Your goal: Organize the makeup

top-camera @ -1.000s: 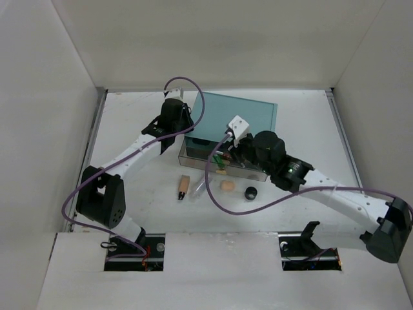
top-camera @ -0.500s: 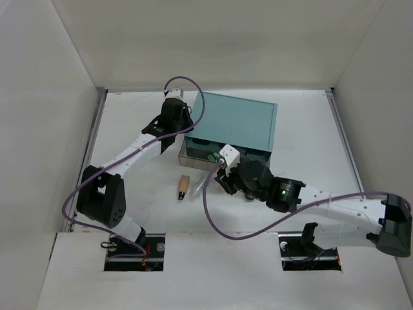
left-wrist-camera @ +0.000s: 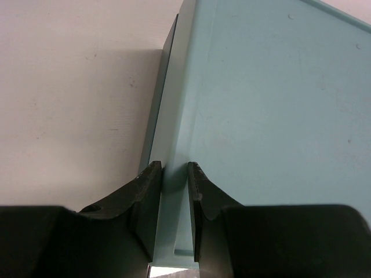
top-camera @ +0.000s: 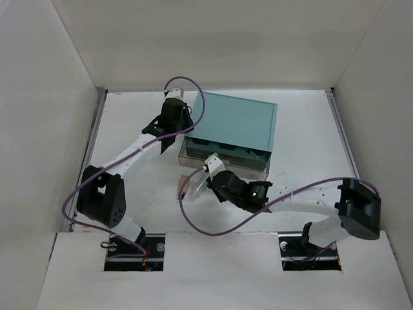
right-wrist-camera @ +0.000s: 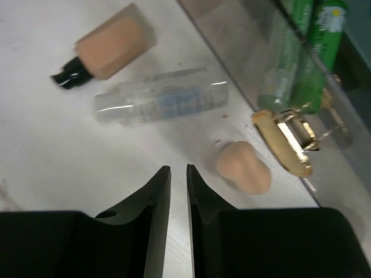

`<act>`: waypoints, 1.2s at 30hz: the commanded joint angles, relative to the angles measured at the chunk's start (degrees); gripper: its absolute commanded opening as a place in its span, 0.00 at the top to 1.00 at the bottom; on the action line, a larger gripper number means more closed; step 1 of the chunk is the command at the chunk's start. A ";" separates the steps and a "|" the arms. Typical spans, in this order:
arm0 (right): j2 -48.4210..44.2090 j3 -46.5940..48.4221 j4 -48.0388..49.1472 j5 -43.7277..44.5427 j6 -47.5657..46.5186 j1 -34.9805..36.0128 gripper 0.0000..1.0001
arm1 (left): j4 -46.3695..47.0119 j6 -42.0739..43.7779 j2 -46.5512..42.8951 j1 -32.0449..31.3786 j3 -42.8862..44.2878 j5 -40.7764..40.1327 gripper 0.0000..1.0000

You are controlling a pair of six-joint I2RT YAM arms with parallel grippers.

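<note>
Right end effector has pinched down to a thin slit with nothing between the fingers. 1 second ago it stood wider, up over the clear drawer; now the arm has swung down and forward, and it hangs low over the surface in front of that drawer.

Just ahead and to its right lies the peach egg-shaped sponge, close to the drawer's gold handle. Beyond the fingertips sits the clear tube on its side, and past that the tan tube with its black cap, both loose on the surface. Behind the clear wall, 2 green tubes lie inside the drawer.

Over on the other side, the left end effector stays clamped on the edge of the teal box, bracing it.

So the read is this: the visit over the drawer is finished and the right arm is back for another piece. 3 items wait in reach, and those narrow fingers need to spread again before any of them can be taken.
</note>
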 commanded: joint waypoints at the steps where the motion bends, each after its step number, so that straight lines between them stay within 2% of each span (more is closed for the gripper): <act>1: 0.59 4.61 1.10 9.67 0.78 -0.49 0.77 | -6.52 0.92 2.68 -0.70 -1.59 0.22 0.83; 9: 5.69 9.27 1.27 19.43 -1.76 -5.23 0.78 | -6.79 1.18 2.86 -0.78 -1.32 0.22 0.83; 20: 10.52 15.07 4.96 27.08 -4.50 -10.24 0.79 | -7.23 1.27 3.30 -1.22 -1.24 -0.05 0.83; 27: 14.92 17.54 8.21 33.94 -3.79 -12.09 0.73 | -7.23 1.27 3.04 -1.40 -1.24 -0.13 0.83; 31: 15.02 16.66 8.75 33.69 -1.52 -13.05 0.71 | -7.23 1.27 2.77 -1.57 -1.24 -0.13 0.83; 36: 10.54 13.77 8.22 29.65 4.63 -16.74 0.69 | -7.23 1.27 3.30 -2.36 -0.71 0.13 0.83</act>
